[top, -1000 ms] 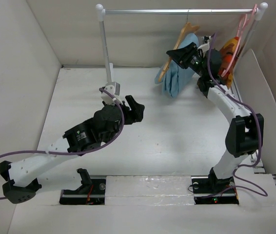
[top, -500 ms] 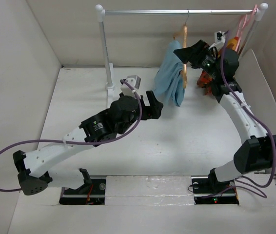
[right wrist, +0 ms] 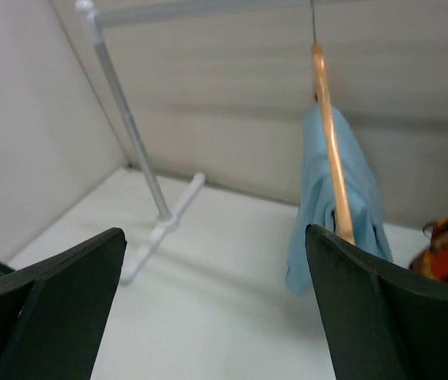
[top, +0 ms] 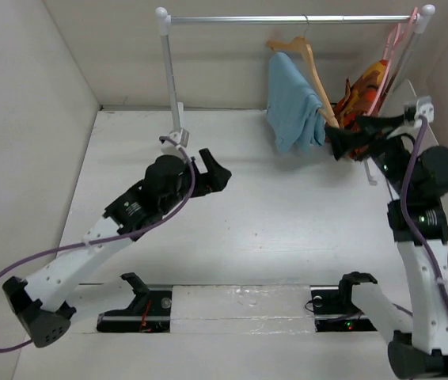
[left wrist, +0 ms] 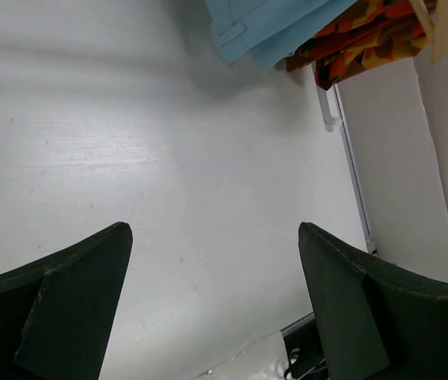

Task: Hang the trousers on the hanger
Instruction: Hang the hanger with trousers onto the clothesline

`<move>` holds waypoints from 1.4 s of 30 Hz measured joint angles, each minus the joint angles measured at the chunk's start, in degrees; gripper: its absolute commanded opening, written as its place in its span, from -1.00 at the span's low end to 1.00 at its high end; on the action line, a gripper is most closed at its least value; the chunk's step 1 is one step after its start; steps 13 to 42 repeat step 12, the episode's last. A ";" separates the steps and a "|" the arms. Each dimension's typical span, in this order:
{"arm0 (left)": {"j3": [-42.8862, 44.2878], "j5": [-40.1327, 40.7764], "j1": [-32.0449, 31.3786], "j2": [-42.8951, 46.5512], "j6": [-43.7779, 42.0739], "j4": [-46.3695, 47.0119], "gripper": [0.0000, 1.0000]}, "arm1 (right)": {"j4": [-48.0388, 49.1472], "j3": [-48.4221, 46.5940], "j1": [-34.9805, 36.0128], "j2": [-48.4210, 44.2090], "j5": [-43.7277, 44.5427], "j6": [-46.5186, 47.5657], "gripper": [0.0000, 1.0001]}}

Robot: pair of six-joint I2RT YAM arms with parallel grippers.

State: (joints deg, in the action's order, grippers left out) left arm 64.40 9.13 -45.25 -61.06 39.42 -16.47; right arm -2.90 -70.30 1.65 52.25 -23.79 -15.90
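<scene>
I see a white desk point(top: 271, 229) boxed in by pale walls point(top: 26, 119). A white clothes rack point(top: 170, 71) stands on its far half, with one foot point(top: 178, 136) at far left. From the rack's rail point(top: 232, 19) hang the wooden hanger point(top: 313, 59), the trousers point(top: 291, 103) draped over it, and farther right a pink hanger point(top: 398, 39) and a patterned garment point(top: 362, 91). The arm bases point(top: 135, 307) sit at the near edge.

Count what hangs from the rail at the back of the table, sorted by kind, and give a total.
Hangers: 2 (wooden hanger, pink hanger)
Garments: 2 (light blue trousers, orange patterned garment)
Total: 4
</scene>
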 measured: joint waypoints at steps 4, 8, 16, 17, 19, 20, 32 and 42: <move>-7.41 0.63 0.11 8.85 1.99 -1.79 0.65 | -7.87 10.08 0.17 -12.52 -0.13 4.87 1.00; -14.36 1.84 0.11 16.92 4.70 -5.35 0.64 | -19.74 15.61 2.75 -22.23 3.39 10.03 1.00; -19.10 2.21 0.11 22.64 6.88 -6.99 0.67 | -28.44 21.00 3.30 -30.53 7.39 12.74 1.00; -19.10 2.21 0.11 22.64 6.88 -6.99 0.67 | -28.44 21.00 3.30 -30.53 7.39 12.74 1.00; -19.10 2.21 0.11 22.64 6.88 -6.99 0.67 | -28.44 21.00 3.30 -30.53 7.39 12.74 1.00; -19.10 2.21 0.11 22.64 6.88 -6.99 0.67 | -28.44 21.00 3.30 -30.53 7.39 12.74 1.00; -19.10 2.21 0.11 22.64 6.88 -6.99 0.67 | -28.44 21.00 3.30 -30.53 7.39 12.74 1.00; -19.10 2.21 0.11 22.64 6.88 -6.99 0.67 | -28.44 21.00 3.30 -30.53 7.39 12.74 1.00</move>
